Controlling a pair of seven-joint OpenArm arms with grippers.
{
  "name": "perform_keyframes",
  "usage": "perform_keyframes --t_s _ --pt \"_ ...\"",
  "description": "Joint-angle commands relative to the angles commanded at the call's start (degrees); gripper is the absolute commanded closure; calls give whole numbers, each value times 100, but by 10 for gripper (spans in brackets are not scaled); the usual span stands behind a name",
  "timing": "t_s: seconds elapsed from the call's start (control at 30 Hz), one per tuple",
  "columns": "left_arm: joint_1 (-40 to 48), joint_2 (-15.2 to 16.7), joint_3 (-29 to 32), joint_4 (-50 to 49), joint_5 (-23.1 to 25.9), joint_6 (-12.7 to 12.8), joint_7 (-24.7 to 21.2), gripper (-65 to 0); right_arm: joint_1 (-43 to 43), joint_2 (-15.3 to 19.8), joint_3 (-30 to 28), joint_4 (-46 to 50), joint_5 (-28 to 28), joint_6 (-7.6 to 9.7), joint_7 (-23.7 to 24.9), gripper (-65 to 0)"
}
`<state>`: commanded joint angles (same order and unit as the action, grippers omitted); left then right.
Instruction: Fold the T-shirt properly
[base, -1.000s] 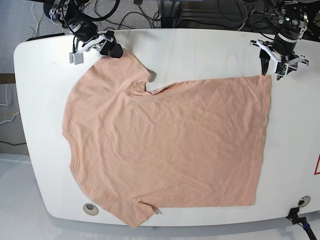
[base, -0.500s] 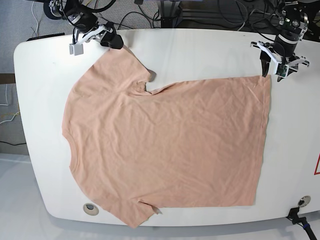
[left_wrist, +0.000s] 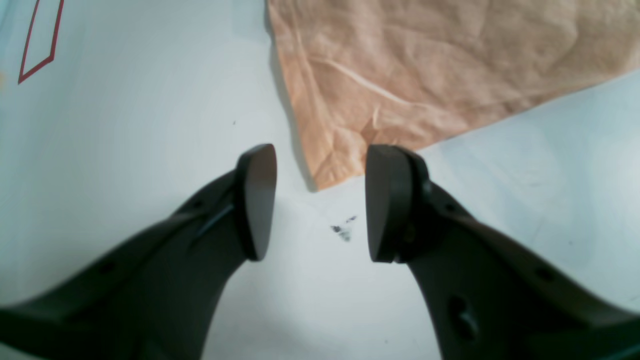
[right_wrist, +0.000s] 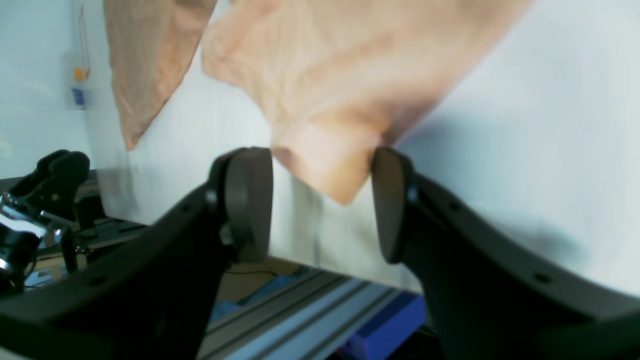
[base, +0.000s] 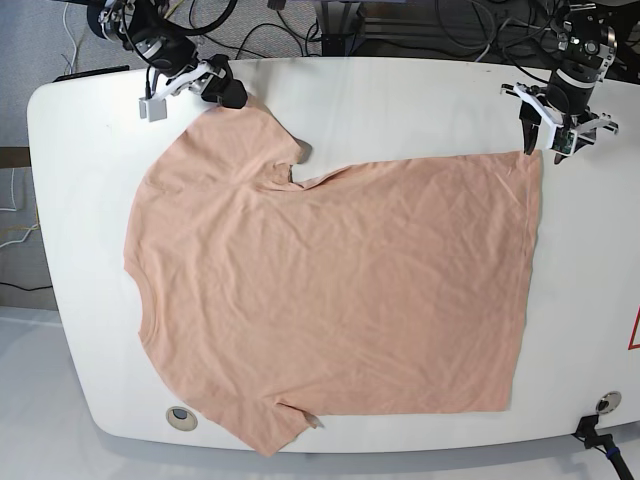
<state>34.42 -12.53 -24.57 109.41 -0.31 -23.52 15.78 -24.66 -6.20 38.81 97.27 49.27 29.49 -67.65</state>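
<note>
T-shirt (left_wrist: 430, 65) corner lies just ahead of spread left hand (left_wrist: 315, 200).

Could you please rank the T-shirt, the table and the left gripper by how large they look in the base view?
1. table, largest.
2. T-shirt, covering most of the tabletop.
3. left gripper, smallest, open beside the shirt's corner.

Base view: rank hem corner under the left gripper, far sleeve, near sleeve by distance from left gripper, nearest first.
From the left gripper at the table's far right:
1. Hem corner of the T-shirt, right beneath the open jaws.
2. Far sleeve, across the table, next to the right gripper.
3. Near sleeve, at the near edge, left.
</note>
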Motion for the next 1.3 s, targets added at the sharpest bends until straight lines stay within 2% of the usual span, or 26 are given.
perform_keyframes --t_s 0.2,0.47,0.67,0.97,1.3 --pt "0 0 0 0 0 0 0 -272 202 35 9 -457 -18 0 0 -316" --pt "0 -9 0 0 0 0 0 -272 387 35 18 -440 18 0 -9 -314" --pt "0 -9 0 -9 0 0 0 -272 220 18 607 -79 18 0 -615 -316" --pt "-9 -9 0 -9 0 0 0 -272 -149 0 703 484 18 -9 -835 -316" --pt "-9 -9 0 -9 0 0 0 -272 -123 -167 703 466 18 -633 -818 -318"
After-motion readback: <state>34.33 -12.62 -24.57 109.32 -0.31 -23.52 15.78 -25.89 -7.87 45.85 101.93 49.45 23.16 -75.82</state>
